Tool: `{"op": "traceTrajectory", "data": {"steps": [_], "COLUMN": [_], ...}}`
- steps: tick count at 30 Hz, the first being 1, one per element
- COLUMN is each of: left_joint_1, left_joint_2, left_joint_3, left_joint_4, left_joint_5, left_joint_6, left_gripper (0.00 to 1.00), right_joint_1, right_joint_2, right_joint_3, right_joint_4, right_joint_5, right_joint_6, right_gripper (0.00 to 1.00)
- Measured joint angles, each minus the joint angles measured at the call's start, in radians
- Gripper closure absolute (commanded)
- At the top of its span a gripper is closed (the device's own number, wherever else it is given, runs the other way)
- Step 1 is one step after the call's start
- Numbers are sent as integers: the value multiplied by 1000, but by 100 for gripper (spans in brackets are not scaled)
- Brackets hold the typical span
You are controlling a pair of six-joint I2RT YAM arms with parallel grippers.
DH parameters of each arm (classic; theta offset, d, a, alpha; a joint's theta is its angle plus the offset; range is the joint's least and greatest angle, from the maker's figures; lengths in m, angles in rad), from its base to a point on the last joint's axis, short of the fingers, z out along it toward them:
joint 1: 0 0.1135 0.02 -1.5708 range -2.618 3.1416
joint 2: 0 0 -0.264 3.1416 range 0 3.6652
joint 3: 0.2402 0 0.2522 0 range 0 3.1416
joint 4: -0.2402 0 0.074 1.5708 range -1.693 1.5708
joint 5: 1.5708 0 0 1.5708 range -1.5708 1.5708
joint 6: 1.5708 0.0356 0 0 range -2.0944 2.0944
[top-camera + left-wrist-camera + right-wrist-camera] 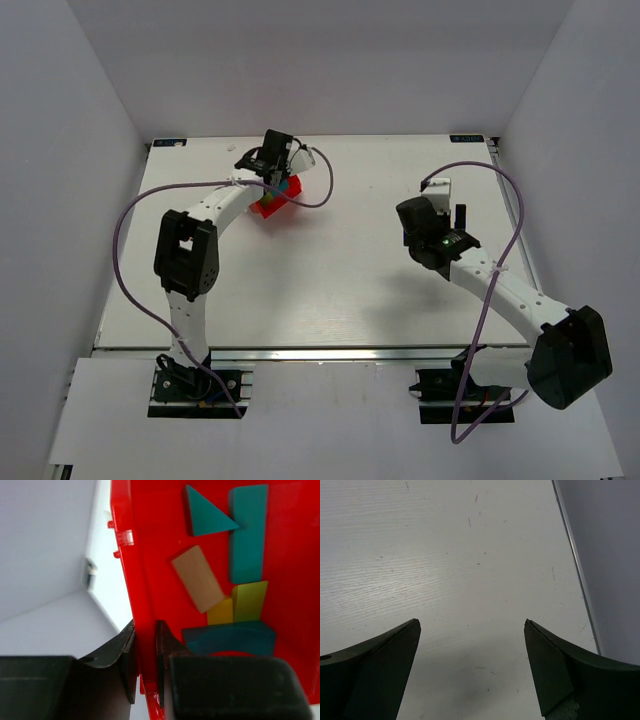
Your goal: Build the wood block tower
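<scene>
My left gripper (146,628) is shut on the side wall of a red plastic bin (145,575), one finger inside and one outside. On the bin's floor lie loose wooden blocks: a teal triangle (205,515), a teal bar (247,535), a tan block (197,578), a yellow block (221,612) and a teal arch (230,636). No wood block tower stands in any view. From above, the left gripper (272,178) and the bin (268,207) are at the table's back left. My right gripper (471,625) hangs open over bare table, also seen from above (450,202).
The white table (330,280) ends at a back edge close behind the bin, with grey walls on three sides. In the right wrist view the table's right edge (577,565) runs close to the fingers. Purple cables loop from both arms.
</scene>
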State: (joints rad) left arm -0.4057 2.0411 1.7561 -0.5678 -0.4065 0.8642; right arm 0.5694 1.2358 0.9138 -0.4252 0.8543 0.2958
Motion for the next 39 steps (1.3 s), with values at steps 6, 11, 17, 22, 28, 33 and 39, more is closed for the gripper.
{"op": "traceTrajectory", "data": {"steps": [6, 11, 17, 22, 28, 33, 39], "left_joint_1": [-52, -84, -128, -172, -220, -256, -288], "left_joint_2": [-113, -128, -138, -138, -136, -109, -51], "left_joint_3": [-329, -403, -439, -511, -571, -608, -618], "left_joint_4": [348, 466, 614, 718, 836, 917, 975], "left_joint_5": [-202, -283, -366, -452, -542, -600, -649], "left_joint_6": [302, 403, 497, 607, 749, 838, 882], "left_gripper": [100, 100, 100, 100, 100, 100, 100], "right_joint_1": [0, 0, 0, 0, 0, 0, 0], "right_joint_2": [18, 27, 27, 14, -17, -20, -38], "right_joint_3": [0, 0, 0, 0, 0, 0, 0], "right_joint_4": [-16, -24, -45, -48, -48, -53, -57], "right_joint_5": [10, 3, -1, -2, -5, -5, -10], "right_joint_6": [0, 0, 10, 11, 11, 12, 12], "right_gripper": [11, 11, 11, 11, 11, 11, 11]}}
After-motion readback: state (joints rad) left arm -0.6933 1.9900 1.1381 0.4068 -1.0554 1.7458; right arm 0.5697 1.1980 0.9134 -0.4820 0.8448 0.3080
